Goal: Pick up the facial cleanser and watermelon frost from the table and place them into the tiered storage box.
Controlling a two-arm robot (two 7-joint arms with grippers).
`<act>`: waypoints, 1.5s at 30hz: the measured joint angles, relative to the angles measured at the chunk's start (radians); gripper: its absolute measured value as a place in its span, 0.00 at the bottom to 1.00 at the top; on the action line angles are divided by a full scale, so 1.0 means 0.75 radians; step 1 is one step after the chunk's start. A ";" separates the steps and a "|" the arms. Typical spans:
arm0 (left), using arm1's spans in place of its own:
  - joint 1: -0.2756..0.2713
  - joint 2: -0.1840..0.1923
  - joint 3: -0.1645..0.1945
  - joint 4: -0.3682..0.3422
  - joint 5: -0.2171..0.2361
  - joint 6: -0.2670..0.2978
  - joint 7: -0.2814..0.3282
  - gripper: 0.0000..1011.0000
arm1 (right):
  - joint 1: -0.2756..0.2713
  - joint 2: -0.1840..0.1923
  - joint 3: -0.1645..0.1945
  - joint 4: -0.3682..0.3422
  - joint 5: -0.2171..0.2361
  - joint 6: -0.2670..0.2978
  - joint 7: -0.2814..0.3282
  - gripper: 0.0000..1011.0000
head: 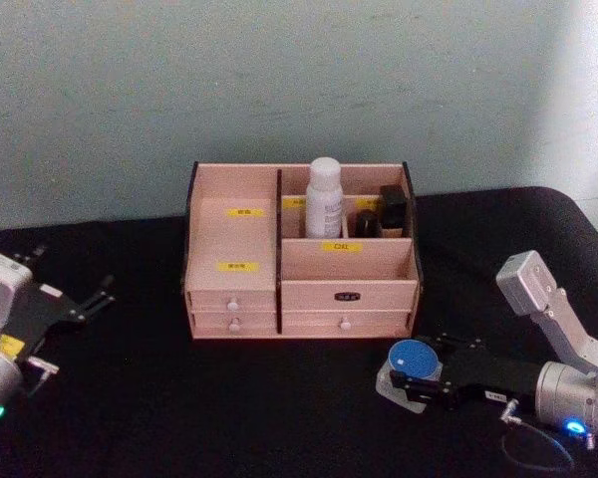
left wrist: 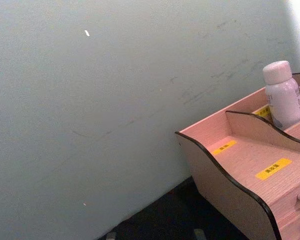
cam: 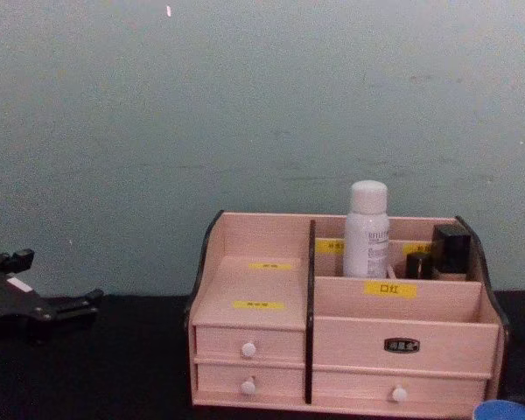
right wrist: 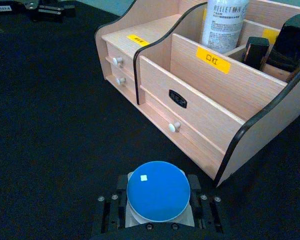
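Pale pinkish wood with dark edges makes the tiered storage box (head: 234,239), which stands on the black tabletop (head: 179,398) close to a grey-green wall (head: 279,80). The facial cleanser (head: 325,199) stands upright in the back row of the box, in the compartment just right of the dark middle divider. Small black containers (head: 391,207) stand in the back compartments to its right. Yellow labels (head: 244,266) mark the steps, and the drawers (head: 233,302) below have white knobs.

The watermelon frost (head: 413,358) is outside the box, near its front right corner, blue lid upward. The right gripper (right wrist: 158,215) has its jaws closed on both sides of this jar. Whether the jar rests on the tabletop or is a little lifted, I cannot tell.

The left gripper (head: 98,294) is parked at the left side, well apart from the box; it is open.
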 joint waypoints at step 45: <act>0.000 0.000 0.000 0.000 0.000 0.000 0.000 0.99 | 0.150 -0.036 -0.035 -0.030 0.028 -0.155 0.138 0.70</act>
